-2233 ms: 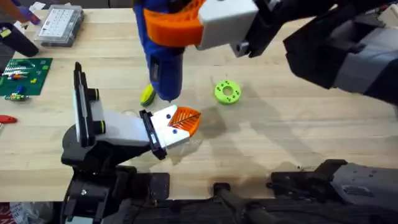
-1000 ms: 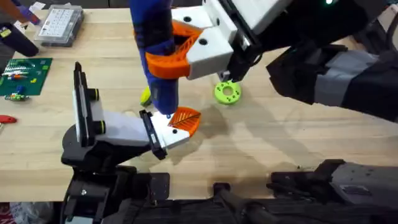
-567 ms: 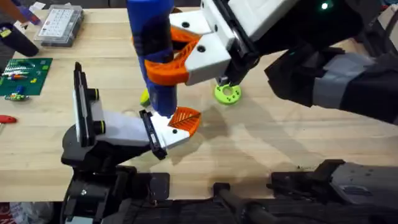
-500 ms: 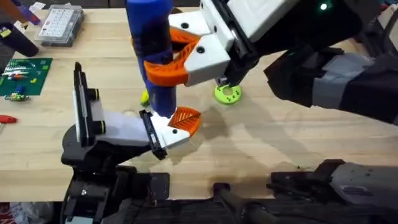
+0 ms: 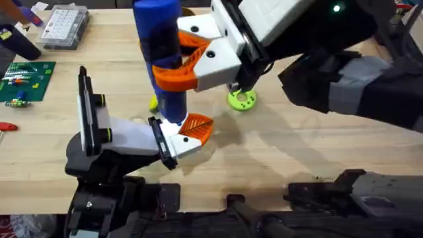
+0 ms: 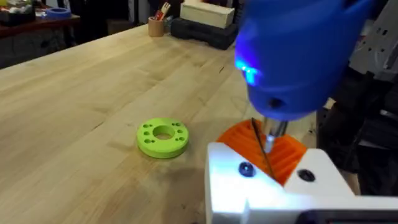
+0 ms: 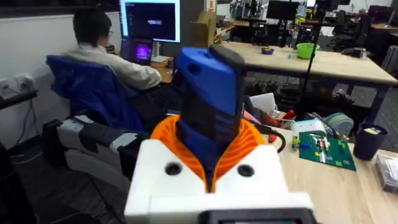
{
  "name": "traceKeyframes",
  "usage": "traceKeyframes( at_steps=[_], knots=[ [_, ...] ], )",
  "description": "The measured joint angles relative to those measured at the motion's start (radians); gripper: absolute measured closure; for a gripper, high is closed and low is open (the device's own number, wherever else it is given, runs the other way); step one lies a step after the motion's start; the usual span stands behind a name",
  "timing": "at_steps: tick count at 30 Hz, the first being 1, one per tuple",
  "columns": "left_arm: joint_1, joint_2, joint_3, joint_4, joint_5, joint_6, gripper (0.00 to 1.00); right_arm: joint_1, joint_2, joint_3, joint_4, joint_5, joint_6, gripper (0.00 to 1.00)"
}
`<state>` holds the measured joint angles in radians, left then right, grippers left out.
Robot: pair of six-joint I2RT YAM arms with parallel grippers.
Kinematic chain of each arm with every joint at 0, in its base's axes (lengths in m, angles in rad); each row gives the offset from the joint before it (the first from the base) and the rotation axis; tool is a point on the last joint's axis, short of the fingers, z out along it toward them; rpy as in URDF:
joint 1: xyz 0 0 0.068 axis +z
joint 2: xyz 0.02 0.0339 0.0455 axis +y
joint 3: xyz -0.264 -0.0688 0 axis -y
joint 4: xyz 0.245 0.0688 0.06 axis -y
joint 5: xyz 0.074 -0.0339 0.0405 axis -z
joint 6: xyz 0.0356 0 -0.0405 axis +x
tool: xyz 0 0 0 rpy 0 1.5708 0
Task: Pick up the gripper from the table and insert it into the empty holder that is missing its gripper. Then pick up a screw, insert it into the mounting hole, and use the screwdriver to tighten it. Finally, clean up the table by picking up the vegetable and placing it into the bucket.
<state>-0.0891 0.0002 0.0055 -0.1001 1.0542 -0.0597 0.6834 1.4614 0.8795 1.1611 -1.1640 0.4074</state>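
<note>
My right gripper (image 5: 173, 59) (image 7: 208, 149) is shut on the blue screwdriver (image 5: 158, 33) (image 7: 208, 93) and holds it upright. The screwdriver's tip (image 6: 270, 134) rests on my white left gripper (image 5: 192, 127) with the orange ribbed tip, which is held shut above the table. The left wrist view looks along my left gripper (image 6: 264, 149); its white-and-orange fingers lie together. I cannot make out a screw under the tip. The yellow vegetable (image 5: 153, 102) peeks out behind the screwdriver. The bucket is out of view.
A lime-green disc (image 5: 241, 99) (image 6: 162, 137) lies on the wooden table right of the left gripper. A clear parts box (image 5: 63, 26) and a green circuit board (image 5: 23, 79) sit at the far left. The right arm's dark body spans the upper right.
The right gripper brought the screwdriver from a tilt to upright and set its tip down on the left gripper. In the last half second it has barely moved.
</note>
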Motion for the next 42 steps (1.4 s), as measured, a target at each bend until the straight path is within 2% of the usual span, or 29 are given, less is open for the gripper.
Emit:
traceKeyframes(
  at_steps=[42],
  knots=[
    [0.0,0.0,0.0,0.0,0.0,0.0,0.996,0.0,0.023,-0.002,-0.022,-0.019,-0.046,0.987]
  ],
)
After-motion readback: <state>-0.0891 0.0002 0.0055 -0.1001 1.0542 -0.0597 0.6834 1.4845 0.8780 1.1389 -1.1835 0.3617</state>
